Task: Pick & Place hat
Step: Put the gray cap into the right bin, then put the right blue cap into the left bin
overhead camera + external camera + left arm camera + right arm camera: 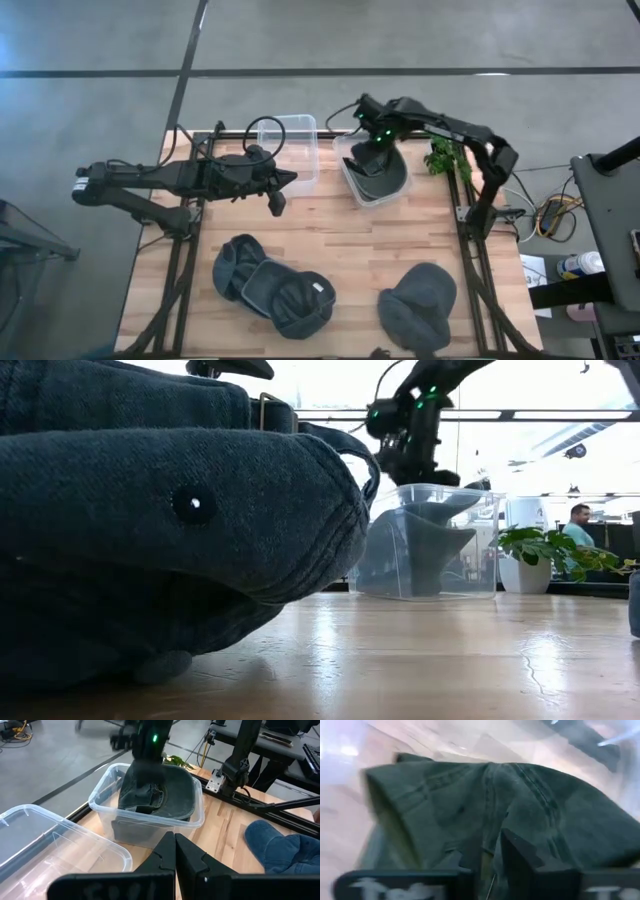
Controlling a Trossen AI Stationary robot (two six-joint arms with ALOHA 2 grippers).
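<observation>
A dark green hat (377,167) sits crumpled inside a clear plastic bin (348,180) at the table's far right; it also shows in the bin in the low view (425,545) and in the left wrist view (165,795). My right gripper (492,857) reaches down into this bin and is shut on the hat. My left gripper (279,195) hovers shut above the table's middle-left, holding nothing. Three more dark hats lie on the near table: two overlapping at near-left to centre, one (418,300) at near-right. My right gripper pinches a raised fold of the hat's crown (492,837) between its two fingers, coming from above and pointing down into the bin. The hat is above another hat, near the bin's rim, and leans against its walls, with its cloth bunched around the fingers.
An empty clear bin (292,145) stands left of the filled one, just beyond my left gripper. A green plant (445,155) sits at the far right edge. Bare wood lies between the bins and the near hats. A person (577,525) shows in the room behind.
</observation>
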